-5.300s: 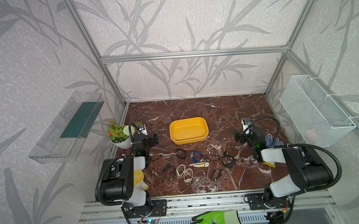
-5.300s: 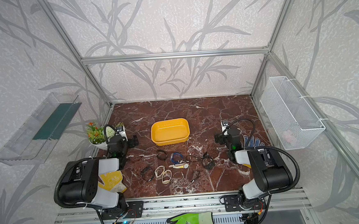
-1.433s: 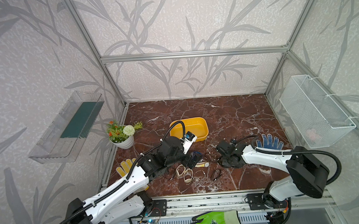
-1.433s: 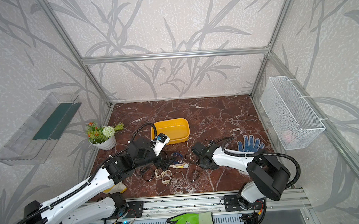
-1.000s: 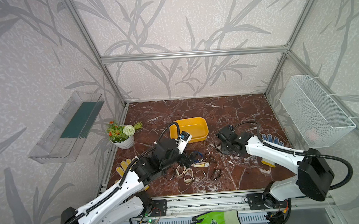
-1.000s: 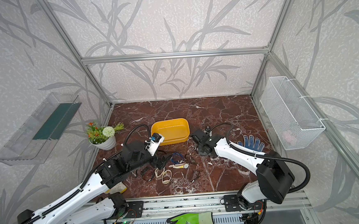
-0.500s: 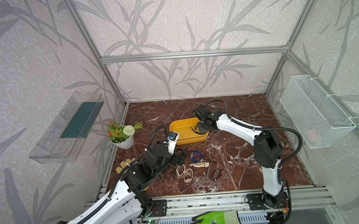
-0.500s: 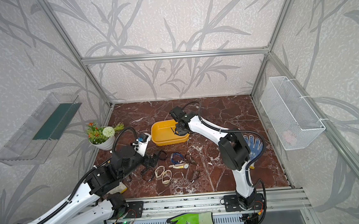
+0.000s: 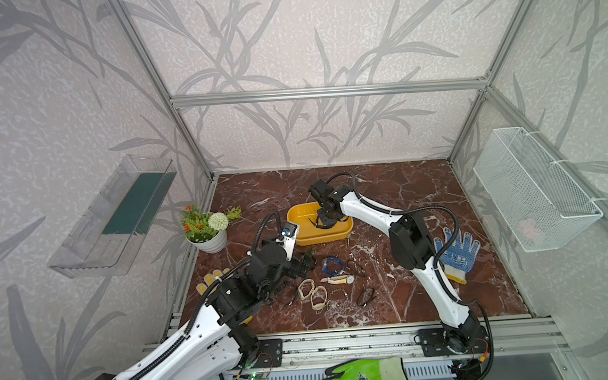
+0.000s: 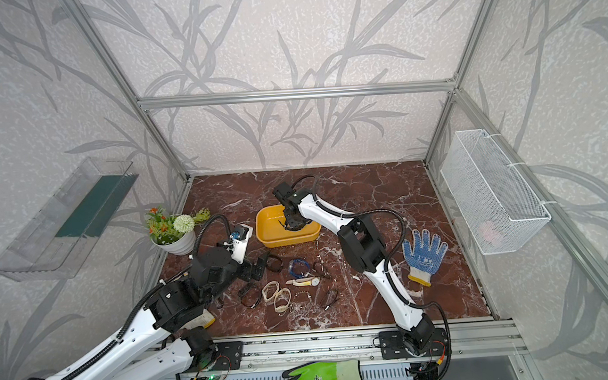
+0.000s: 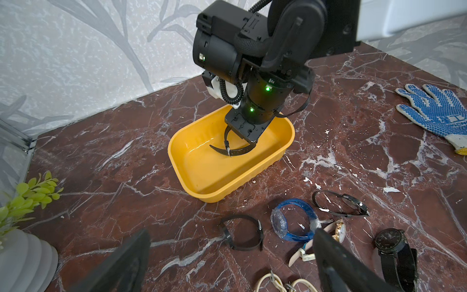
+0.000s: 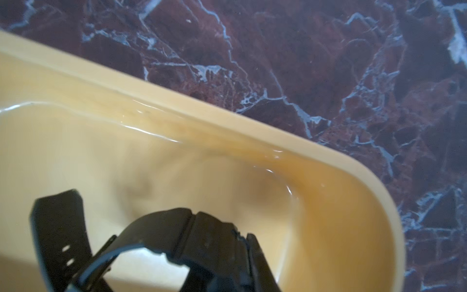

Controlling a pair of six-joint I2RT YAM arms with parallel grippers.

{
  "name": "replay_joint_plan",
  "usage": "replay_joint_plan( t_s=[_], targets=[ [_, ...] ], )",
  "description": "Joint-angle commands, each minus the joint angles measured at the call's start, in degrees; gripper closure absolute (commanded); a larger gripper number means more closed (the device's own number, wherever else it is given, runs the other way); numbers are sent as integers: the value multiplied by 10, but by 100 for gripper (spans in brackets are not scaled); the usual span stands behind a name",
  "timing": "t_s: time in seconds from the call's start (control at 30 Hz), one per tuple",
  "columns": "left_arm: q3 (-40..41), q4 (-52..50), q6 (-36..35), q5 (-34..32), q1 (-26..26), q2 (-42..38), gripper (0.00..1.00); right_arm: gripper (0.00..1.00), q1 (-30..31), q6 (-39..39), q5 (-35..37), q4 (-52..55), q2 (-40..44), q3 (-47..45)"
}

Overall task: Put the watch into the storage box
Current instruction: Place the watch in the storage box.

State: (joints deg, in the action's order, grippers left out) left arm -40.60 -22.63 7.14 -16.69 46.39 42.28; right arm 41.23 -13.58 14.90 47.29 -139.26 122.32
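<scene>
My right hand (image 11: 242, 137) is clenched on the black watch (image 11: 227, 151), whose strap dangles inside the yellow storage box (image 11: 217, 192). This looks like the drop-off step. Next I should simply let go, then lift straight out. My left hand (image 11: 227, 263) hangs released over the spare watches (image 11: 242, 235) on the counter (image 11: 353, 141).

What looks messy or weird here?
The loose watches lie jumbled on the table, not lined up. A blue-dotted glove lies flat beside them, a green glove sits outside on the front rail, and white flecks litter the marble. Nothing looks spilled.
</scene>
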Motion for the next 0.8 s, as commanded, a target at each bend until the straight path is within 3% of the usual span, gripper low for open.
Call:
replay_joint_plan(
  t_s=[0.0,0.27,0.77],
  targets=[
    [5,-9,7,-13,1,3,2,100,3,6,-4,33,-21,35],
    [3,-14,6,-16,1,2,2,91,3,-1,-23,61,-63,97],
    [1,-21,6,-22,1,-7,2,71,3,-16,-31,73,-74,120]
  ],
)
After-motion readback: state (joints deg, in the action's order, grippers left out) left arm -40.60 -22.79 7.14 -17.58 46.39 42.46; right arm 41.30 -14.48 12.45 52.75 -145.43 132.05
